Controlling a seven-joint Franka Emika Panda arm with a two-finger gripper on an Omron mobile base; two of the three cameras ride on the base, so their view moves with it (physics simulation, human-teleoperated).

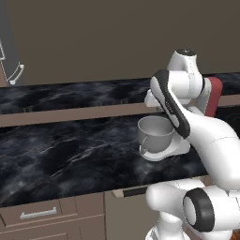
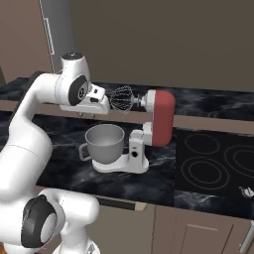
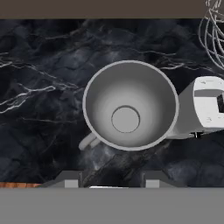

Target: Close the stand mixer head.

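The mixer head (image 2: pixel 161 117) is tipped right up, its red body standing almost on end above the white base (image 2: pixel 136 151), with the whisk (image 2: pixel 122 98) sticking out sideways toward nine o'clock in the right base view, well clear of the bowl (image 2: pixel 104 143). The mixer sits on the dark marble table (image 2: pixel 59 144), just beside the cooktop (image 2: pixel 213 161) at the cooktop's nine o'clock. The end effector (image 2: pixel 101 101) hangs above the bowl, just beside the whisk's tip, looking straight down into the empty bowl (image 3: pixel 130 105); the fingertips (image 3: pixel 70 178) at six o'clock in the hand view stand apart with nothing between them, so it is released. I'd say this is the approach step, with the head not yet touched. The next move, as I judge it, calls for getting behind the raised head and pushing it over about its hinge until the whisk drops into the bowl, without snagging the wires.
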